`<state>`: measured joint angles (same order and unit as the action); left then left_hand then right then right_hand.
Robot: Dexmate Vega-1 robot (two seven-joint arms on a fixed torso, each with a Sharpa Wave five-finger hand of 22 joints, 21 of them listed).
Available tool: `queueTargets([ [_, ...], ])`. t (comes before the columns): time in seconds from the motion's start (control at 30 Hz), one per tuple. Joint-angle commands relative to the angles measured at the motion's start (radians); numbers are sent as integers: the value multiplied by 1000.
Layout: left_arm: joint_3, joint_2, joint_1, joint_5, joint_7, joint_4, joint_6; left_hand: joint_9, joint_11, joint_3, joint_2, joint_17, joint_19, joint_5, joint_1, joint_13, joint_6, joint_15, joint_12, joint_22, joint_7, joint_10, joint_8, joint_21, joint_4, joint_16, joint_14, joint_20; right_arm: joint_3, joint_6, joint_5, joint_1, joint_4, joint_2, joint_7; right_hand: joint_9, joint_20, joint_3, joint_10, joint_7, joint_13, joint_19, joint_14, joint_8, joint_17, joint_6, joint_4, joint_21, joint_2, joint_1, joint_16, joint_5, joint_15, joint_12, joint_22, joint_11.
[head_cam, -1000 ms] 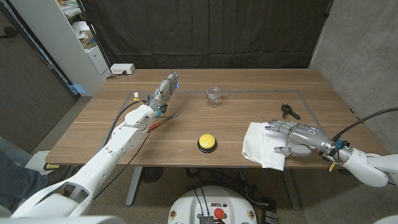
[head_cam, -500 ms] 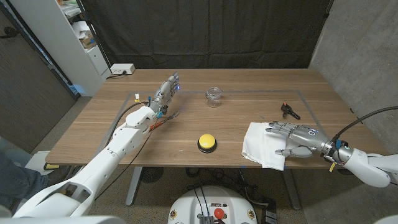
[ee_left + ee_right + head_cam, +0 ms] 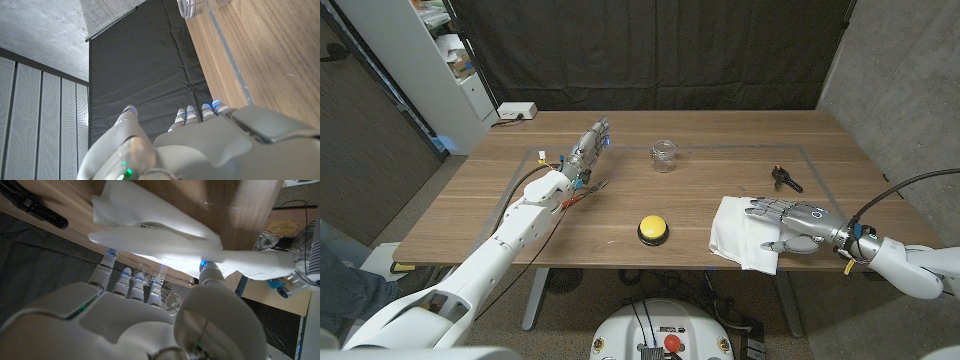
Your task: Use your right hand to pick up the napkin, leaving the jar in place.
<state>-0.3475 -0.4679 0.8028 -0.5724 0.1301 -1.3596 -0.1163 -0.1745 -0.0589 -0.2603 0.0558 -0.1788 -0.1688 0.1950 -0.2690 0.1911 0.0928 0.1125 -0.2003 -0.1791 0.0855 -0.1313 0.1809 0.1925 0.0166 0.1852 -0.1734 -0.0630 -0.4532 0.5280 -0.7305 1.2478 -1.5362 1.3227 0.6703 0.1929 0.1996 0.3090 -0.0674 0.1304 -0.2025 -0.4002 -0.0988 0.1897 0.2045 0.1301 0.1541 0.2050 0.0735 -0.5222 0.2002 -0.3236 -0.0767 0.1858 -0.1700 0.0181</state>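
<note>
Your right hand (image 3: 790, 224) is over the right side of the napkin (image 3: 741, 231), fingers spread and reaching across the white cloth, thumb at its near edge. In the right wrist view the fingertips (image 3: 123, 273) touch the folds of the napkin (image 3: 150, 227), but I cannot tell whether you've pinched any cloth yet. The napkin lies folded on the worktop (image 3: 700, 200), near its front right edge. Just beyond your fingers sits a small black clip (image 3: 785, 179). Left of the napkin there's the yellow button (image 3: 653, 229). The jar (image 3: 664, 155) stands upright farther back, well apart from the cloth. Your left hand (image 3: 590, 140) is over on the far left, fingers apart, holding nothing.
</note>
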Motion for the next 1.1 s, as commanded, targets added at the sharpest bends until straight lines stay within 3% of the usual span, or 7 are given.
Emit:
queueTargets([
  [0.03,1,9,-9,-4,12,18,-4,-3,3,-1,5,-5,-76,-3,2,1,1,7,-7,-2,0,-4,5,4,2,4,-8,-10,-13,37,15,-27,26,-29,-38,3,-1,6,-11,-2,-2,-42,-26,9,-1,6,4,15,2,-28,15,-14,0,13,-4,3],
  [0.27,2,10,-13,2,9,20,-4,-3,2,-1,6,-5,-76,-3,3,1,0,7,-6,-2,0,-6,6,5,3,4,-9,-11,-21,55,5,-47,44,-48,-41,3,-4,8,-36,-2,-2,-108,-64,16,-2,27,3,28,6,-47,28,-23,8,23,-3,4],
  [0.4,-1,12,-18,6,8,25,-3,-3,3,0,6,-5,-77,-3,3,1,0,6,-6,-3,0,-7,6,4,3,4,-9,-12,-26,60,-3,-58,52,-59,-38,3,-13,12,-68,1,-2,-193,-112,19,0,43,1,44,8,-70,42,-31,29,32,-3,-1],
  [0.5,-1,15,-22,4,13,32,-2,-3,3,0,6,-5,-77,-2,4,2,-1,5,-6,-3,0,-8,6,5,3,4,-10,-12,-30,64,-6,-66,58,-67,-41,3,-61,15,-112,-1,-3,-280,-157,27,6,77,-4,58,6,-86,57,-36,61,42,-2,-3],
  [0.67,-3,19,-26,5,14,40,1,-3,3,1,7,-6,-77,-2,5,2,-1,5,-6,-3,-1,-9,6,5,4,4,-10,-12,-37,67,-10,-79,66,-80,-46,3,-121,17,-164,-8,-5,-329,-200,38,22,133,-10,54,0,-101,76,-39,88,52,-1,3],
  [0.87,-3,23,-33,5,19,53,1,-3,5,1,7,-6,-78,-2,5,2,-1,3,-6,-3,-2,-9,6,5,4,4,-11,-11,-47,78,-18,-100,81,-96,-47,2,-164,22,-197,-19,-6,-373,-235,44,37,170,-13,56,-12,-112,95,-40,106,58,-2,3],
  [1.1,-4,28,-41,8,22,63,2,-3,4,2,7,-6,-78,-2,5,2,-1,4,-6,-3,-2,-10,6,5,5,3,-12,-12,-57,85,-28,-121,94,-112,-43,2,-185,31,-221,-23,-8,-399,-253,45,50,194,-7,54,-24,-140,108,-41,113,61,-3,4],
])
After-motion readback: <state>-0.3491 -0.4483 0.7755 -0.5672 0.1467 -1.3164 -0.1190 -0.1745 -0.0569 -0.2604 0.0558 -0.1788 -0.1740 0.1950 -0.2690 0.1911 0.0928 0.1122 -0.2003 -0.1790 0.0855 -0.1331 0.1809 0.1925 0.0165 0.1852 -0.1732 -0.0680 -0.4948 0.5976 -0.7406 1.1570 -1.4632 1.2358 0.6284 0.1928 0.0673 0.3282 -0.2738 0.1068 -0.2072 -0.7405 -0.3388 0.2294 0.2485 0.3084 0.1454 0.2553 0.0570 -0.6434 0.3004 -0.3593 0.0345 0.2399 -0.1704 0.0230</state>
